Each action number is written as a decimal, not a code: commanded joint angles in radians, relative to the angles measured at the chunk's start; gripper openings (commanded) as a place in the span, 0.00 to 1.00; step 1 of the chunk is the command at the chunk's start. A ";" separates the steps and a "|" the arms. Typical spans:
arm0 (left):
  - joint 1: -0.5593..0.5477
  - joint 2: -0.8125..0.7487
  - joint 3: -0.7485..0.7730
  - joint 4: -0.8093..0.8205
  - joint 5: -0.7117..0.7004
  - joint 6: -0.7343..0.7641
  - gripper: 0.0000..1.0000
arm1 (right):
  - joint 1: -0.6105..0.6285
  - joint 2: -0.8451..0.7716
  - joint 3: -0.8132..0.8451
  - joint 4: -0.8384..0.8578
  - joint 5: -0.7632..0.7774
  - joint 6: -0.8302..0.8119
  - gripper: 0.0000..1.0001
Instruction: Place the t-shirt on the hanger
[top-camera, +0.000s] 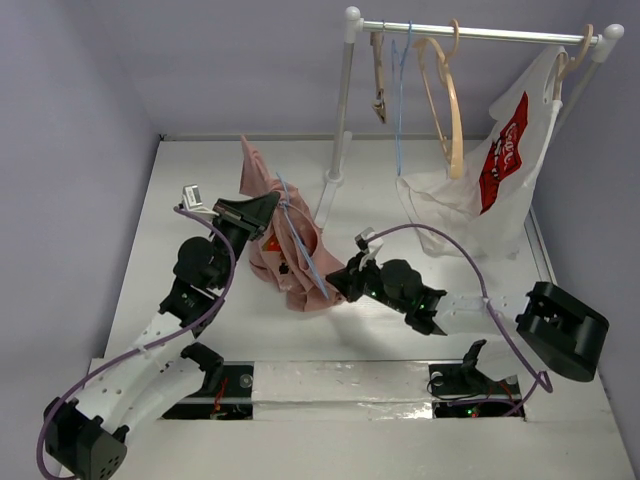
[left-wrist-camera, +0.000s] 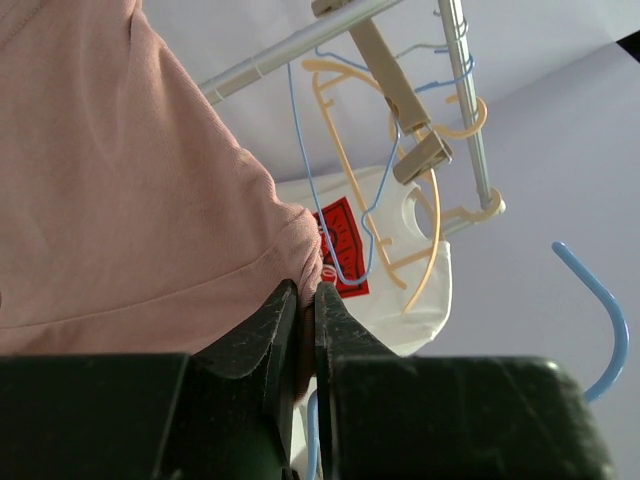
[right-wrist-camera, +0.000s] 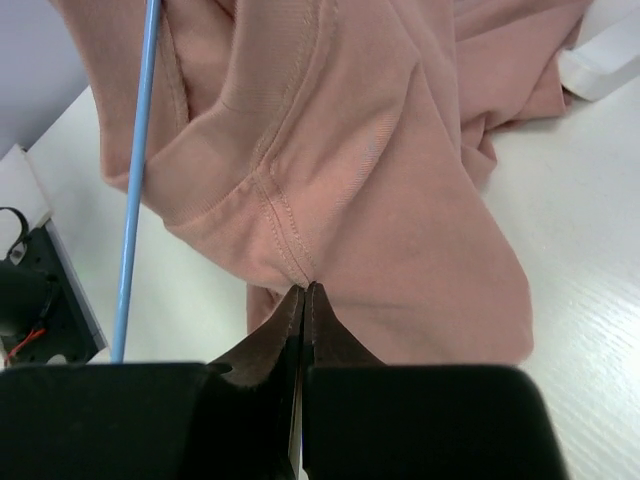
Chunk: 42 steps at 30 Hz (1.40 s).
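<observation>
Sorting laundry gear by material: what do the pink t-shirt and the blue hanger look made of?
The t-shirt: soft matte knit cloth, likely cotton jersey; stitched seams, limp folds. The hanger: thin smooth rod, probably coated wire, possibly plastic; slender, uniformly blue.

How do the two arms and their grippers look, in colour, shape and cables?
The left arm and the right arm have flat white links between bulky black joints. A purple cable runs loosely along each arm. The left gripper and the right gripper are matte black, with two wedge-shaped fingers that taper to a thin tip. No markings can be read.
</observation>
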 joint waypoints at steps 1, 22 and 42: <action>0.008 0.016 0.041 0.161 -0.031 0.030 0.00 | 0.009 -0.060 -0.051 0.044 0.010 0.046 0.00; 0.056 0.116 0.055 0.258 -0.147 0.269 0.00 | 0.261 -0.479 0.007 -0.476 0.213 0.071 0.00; 0.056 -0.007 -0.226 0.160 0.034 0.047 0.00 | 0.341 -0.144 0.262 -0.582 0.317 0.146 0.46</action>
